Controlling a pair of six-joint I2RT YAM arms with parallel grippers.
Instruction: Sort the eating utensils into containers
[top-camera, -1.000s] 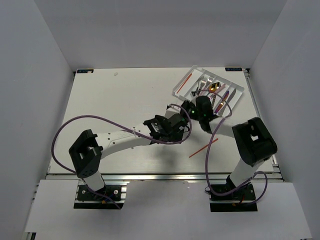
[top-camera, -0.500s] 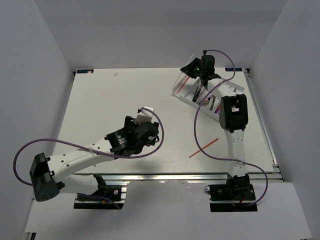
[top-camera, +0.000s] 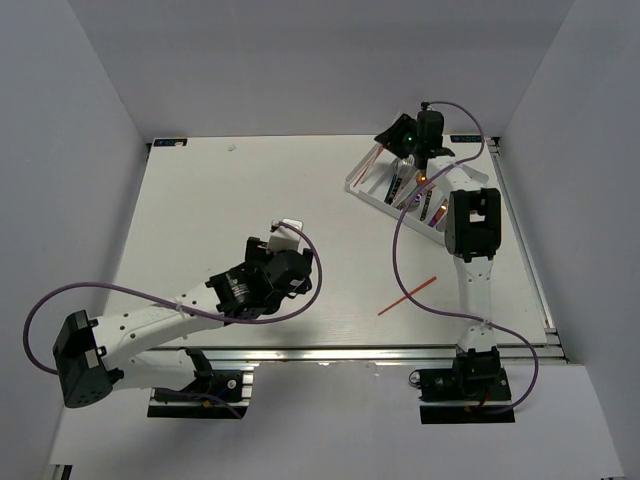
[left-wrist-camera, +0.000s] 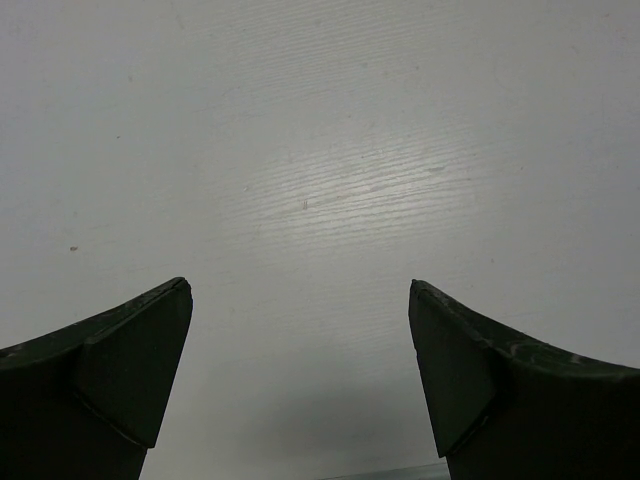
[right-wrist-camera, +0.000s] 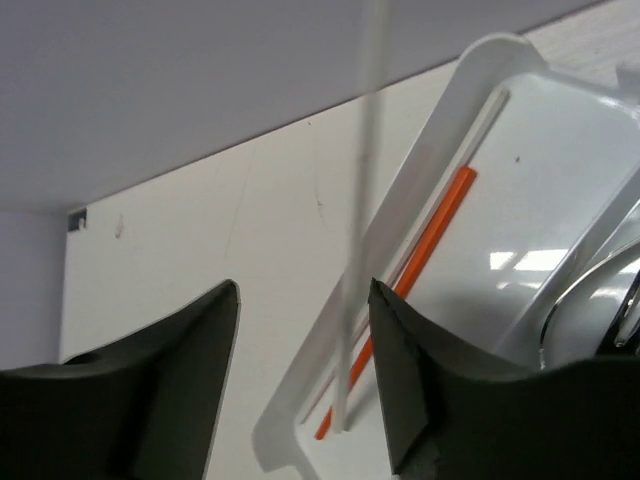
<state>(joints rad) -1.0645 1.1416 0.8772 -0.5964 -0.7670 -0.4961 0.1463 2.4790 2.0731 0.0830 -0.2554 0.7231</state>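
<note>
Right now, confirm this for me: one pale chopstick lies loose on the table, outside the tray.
Not quite: the loose chopstick is red, not pale. The top external view shows it lying on the table, outside the tray.

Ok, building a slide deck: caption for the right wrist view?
Pale chopstick standing between open right claw, tip in the white tray beside a red chopstick.

The table (left-wrist-camera: 320, 150) is matt white with a fine, faintly ridged grain and a soft sheen. The tray (right-wrist-camera: 570, 160) is glossy white plastic, smooth, with bright glints. Inside it lie a smooth orange-red chopstick (right-wrist-camera: 425, 245) and shiny metal cutlery (right-wrist-camera: 590, 290). The pale chopstick (right-wrist-camera: 362, 200) looks smooth and dull. The gripper fingers (left-wrist-camera: 120, 370) are dark matt plastic, slightly scuffed. The near rail (top-camera: 330, 352) is bare bright metal.
</note>
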